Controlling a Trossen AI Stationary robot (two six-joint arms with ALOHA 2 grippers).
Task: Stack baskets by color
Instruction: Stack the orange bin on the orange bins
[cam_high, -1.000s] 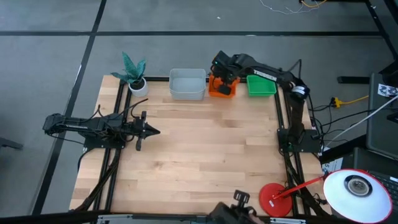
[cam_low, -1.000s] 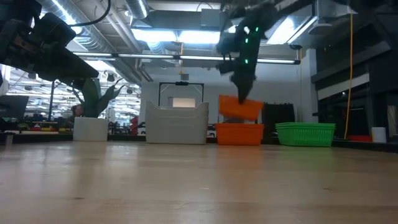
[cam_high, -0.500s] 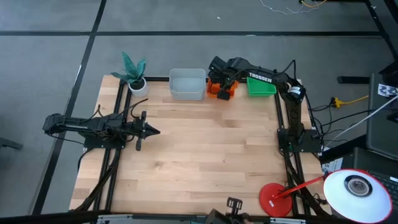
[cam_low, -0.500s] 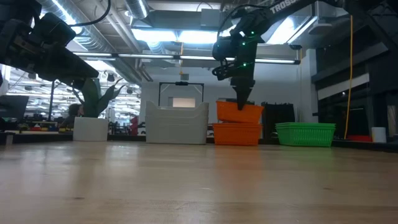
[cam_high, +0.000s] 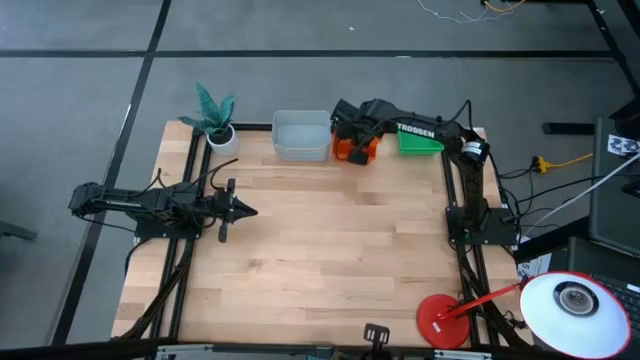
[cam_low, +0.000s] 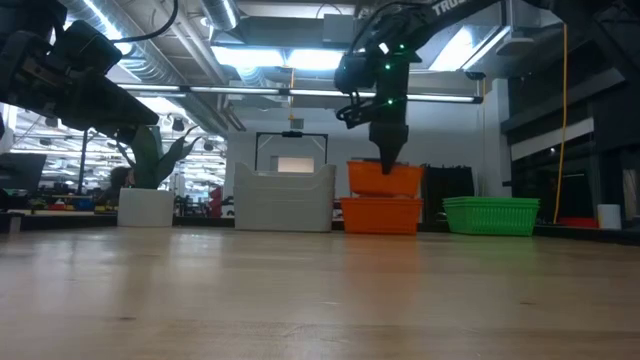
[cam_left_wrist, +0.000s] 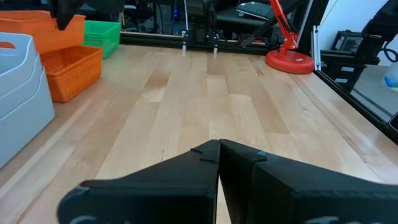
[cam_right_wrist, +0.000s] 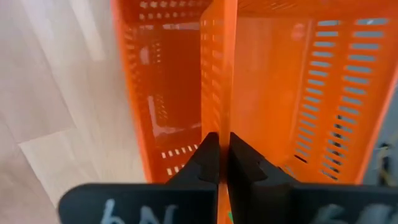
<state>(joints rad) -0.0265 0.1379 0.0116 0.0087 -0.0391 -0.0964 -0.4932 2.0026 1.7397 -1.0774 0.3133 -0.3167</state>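
My right gripper (cam_low: 388, 160) is shut on an orange basket (cam_low: 385, 178) at the table's far edge. That basket sits directly over another orange basket (cam_low: 380, 214) standing on the table, its bottom at the lower one's rim. To their left stands a pale grey basket (cam_high: 301, 135) and to their right a green basket (cam_high: 420, 141). My left gripper (cam_high: 245, 210) is shut at the table's left side, holding nothing. My right gripper pinches one side wall of the upper orange basket at its rim (cam_right_wrist: 226, 118), one finger inside the basket and one outside. The fingers come steeply from above. The basket sits nearly level over the lower orange basket; whether the two touch, I cannot tell.
A white pot with a teal plant (cam_high: 218, 128) stands at the far left corner. A red lamp base (cam_high: 440, 320) sits at the near right corner. The wooden top (cam_high: 320, 250) between the arms lies bare.
My right gripper has moved a little toward the table's near edge and down with the orange basket. The basket hung tilted a second ago; now it is nearly level over the lower orange basket.
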